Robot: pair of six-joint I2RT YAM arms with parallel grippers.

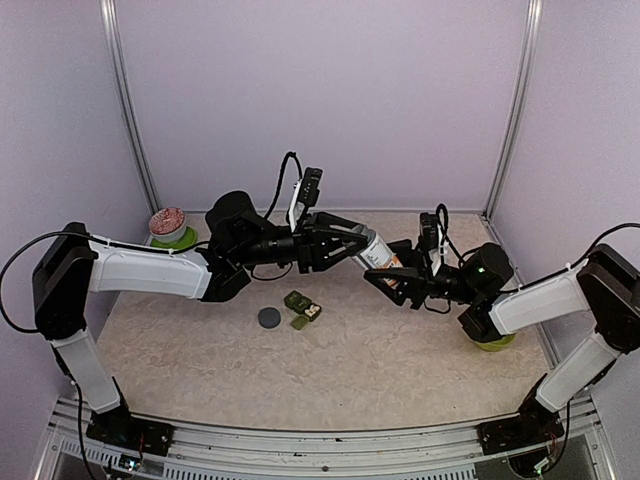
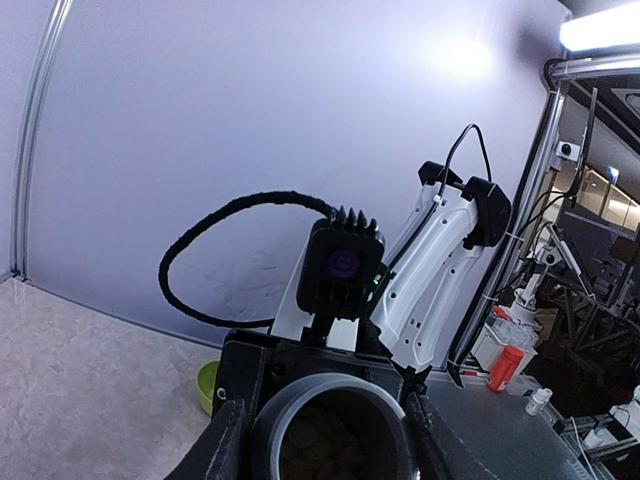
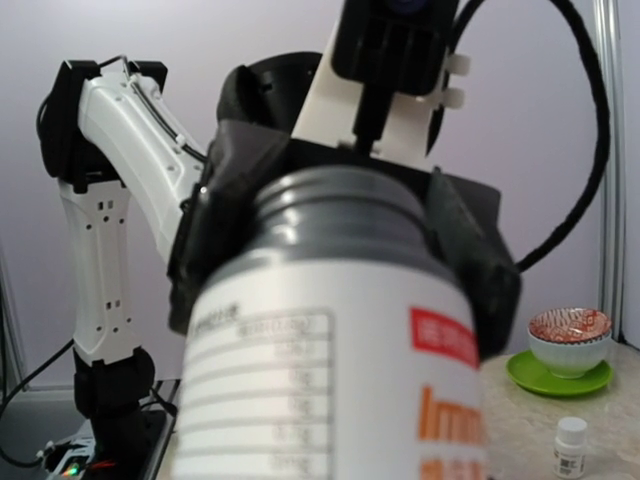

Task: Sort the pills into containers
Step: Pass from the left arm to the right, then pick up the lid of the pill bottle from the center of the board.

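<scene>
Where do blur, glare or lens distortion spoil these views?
Right wrist view: the pill bottle fills the frame, out of focus, its label print unreadable; the bowl behind is sharper. Left wrist view: a glare spot on the back wall, the wide-angle lens bows the corner post, the bottle's mouth is dim. Top view: evenly lit, sharp, soft shadows.

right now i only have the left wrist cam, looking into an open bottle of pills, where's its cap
observer: the cap lies on the table, just left of the containers
operator: and the right gripper
observer: the right gripper is at the base end of the bottle, opposite the left gripper; whether it grips yet, can't tell
operator: anything else out there
observer: a patterned bowl on a green saucer, far left corner
</scene>
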